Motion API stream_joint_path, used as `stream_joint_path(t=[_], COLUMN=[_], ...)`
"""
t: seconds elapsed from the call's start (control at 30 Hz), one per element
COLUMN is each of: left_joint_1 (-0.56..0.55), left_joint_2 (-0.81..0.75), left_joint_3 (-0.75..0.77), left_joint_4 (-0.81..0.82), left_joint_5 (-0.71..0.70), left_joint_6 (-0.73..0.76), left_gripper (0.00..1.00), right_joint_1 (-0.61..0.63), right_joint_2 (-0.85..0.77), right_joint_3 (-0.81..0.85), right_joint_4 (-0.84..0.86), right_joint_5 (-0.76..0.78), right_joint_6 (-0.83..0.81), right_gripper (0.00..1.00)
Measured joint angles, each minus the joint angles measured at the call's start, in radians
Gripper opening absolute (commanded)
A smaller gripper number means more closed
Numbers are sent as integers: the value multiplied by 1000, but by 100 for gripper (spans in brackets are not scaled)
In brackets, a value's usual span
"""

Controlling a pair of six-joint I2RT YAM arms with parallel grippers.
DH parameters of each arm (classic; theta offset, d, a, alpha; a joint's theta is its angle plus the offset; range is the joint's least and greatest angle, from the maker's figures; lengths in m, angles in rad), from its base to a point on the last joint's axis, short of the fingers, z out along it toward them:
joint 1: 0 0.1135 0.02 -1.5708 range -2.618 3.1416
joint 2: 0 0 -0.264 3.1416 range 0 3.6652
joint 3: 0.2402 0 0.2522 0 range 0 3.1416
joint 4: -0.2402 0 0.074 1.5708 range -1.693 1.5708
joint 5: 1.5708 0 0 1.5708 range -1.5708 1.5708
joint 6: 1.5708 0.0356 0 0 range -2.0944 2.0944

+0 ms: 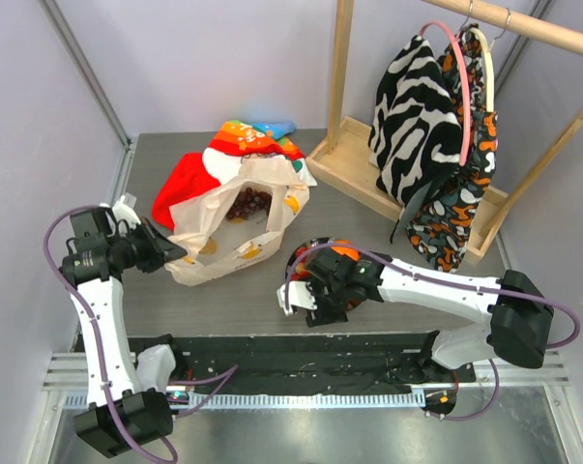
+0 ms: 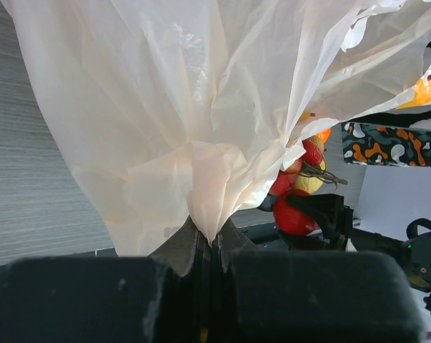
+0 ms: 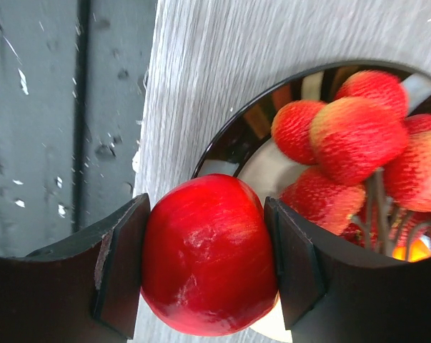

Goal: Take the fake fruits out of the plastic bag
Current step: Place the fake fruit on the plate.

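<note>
The cream-white plastic bag [image 1: 235, 228] stands open at the left middle of the table, with the dark purple grape bunch [image 1: 250, 201] inside. My left gripper [image 1: 171, 253] is shut on the bag's left edge; in the left wrist view [image 2: 209, 241] the bag [image 2: 165, 107] bunches between its closed jaws. My right gripper [image 1: 308, 296] is shut on the red apple [image 3: 208, 254], just over the rim of a dark-rimmed plate [image 3: 226, 146]. The lychee cluster [image 3: 351, 136] lies on that plate, and a bit of orange [image 3: 413, 250] shows beneath it. The apple also shows in the left wrist view [image 2: 294, 214].
A red and multicoloured cloth [image 1: 189, 179] lies behind the bag. A wooden clothes rack [image 1: 368, 179] with a zebra-print garment [image 1: 417, 116] stands at the back right. A black strip [image 1: 301, 353] runs along the table's near edge.
</note>
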Motion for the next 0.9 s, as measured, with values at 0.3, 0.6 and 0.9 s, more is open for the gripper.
stream_joint_path(t=[0.3,0.6,0.9], left_joint_1=[0,0,0], left_joint_2=[2,26,27], left_joint_3=[-21,-24,-42], left_joint_4=[5,18,30], left_joint_5=[-3,-3,5], left_joint_6=[-4,-5,-9], left_gripper=[0,0,0], right_joint_1=[1,11,31], right_joint_2=[-24,-29,-82], right_joint_3=[-76,-89,-89], right_joint_4=[50,99,109], right_joint_5=[28,36,47], right_joint_6=[-114,-169,-197], right_gripper=[43,64,73])
